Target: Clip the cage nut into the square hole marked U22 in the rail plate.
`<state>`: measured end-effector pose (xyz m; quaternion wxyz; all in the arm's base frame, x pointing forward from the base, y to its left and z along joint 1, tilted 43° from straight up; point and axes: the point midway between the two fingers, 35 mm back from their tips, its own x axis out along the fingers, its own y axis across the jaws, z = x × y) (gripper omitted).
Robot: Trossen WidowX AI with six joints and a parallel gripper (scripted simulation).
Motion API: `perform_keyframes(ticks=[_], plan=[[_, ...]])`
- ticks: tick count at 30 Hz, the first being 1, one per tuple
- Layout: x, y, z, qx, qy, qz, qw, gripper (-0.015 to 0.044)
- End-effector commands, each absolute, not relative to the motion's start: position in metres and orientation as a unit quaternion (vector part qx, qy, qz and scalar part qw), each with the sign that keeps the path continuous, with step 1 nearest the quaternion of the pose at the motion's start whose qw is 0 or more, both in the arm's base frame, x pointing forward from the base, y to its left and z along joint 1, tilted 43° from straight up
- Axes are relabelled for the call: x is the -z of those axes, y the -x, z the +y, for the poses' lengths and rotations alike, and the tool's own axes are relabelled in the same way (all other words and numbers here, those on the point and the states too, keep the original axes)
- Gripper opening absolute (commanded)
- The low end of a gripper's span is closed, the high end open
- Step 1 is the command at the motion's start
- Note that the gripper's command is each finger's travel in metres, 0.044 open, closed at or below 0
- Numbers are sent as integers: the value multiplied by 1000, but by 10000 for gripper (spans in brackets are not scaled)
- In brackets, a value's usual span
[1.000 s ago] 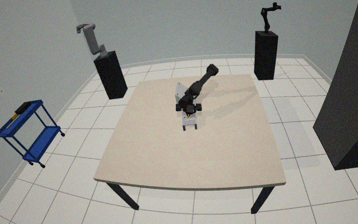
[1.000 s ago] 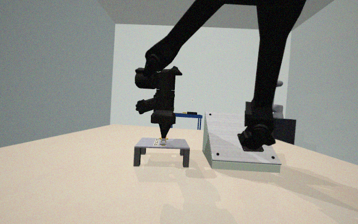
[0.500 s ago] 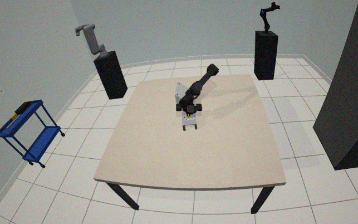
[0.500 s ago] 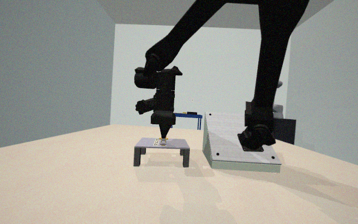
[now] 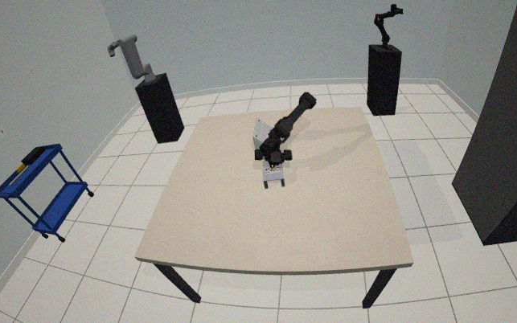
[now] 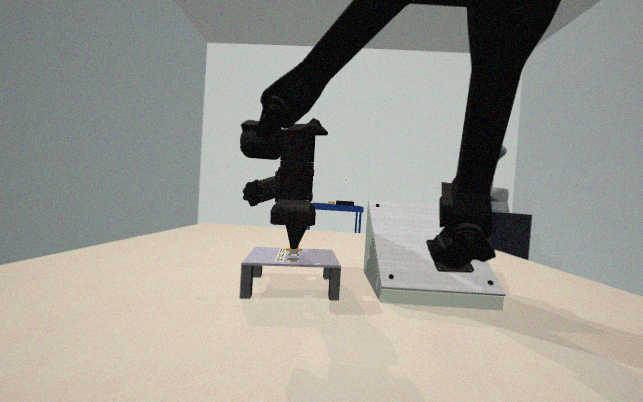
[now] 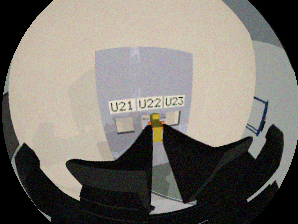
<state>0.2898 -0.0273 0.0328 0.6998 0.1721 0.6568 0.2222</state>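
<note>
One small cage nut, yellow with silvery metal parts [image 6: 293, 251] [image 7: 157, 132], sits at the centre of the exterior view, pinched in the black two-fingered claw [image 5: 272, 165] [image 6: 294, 247] [image 7: 156, 128], whose fingers stand narrow around it. It is at the square hole marked U22, just over the pale lavender rail plate [image 5: 273, 175] [image 6: 309, 257] [image 7: 143, 75]; how deep its wings reach I cannot tell, since nut and fingertips hide most of that hole.

The plate bears three printed white labels, U21, U22 and U23, in a row across the middle of the wrist view (tidy lettering, though a mere smudge from the top). Three square holes go with them: U21's shows whole, U23's is partly covered. Four dark legs hold the plate up in the exterior view, the rear two partly hidden; the top view shows two.

One black six-joint arm [image 5: 284, 126] [image 6: 296, 90] reaches down to the plate, its upper part cut off by the top edge of the exterior frame. Its foot stands on one sloping grey-topped, pale green-sided block [image 5: 259, 128] [image 6: 404, 250], right of centre there. All this rests on one light wooden counter [image 5: 276, 225] [image 6: 164, 325]. At the left of the top view stands one blue two-shelf metal cart [image 5: 31, 175].
</note>
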Motion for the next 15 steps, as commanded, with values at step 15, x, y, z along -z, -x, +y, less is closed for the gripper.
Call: perform_keyframes(ticks=[15], plan=[[-34,-290,-27,-212,-164,659,703,23]])
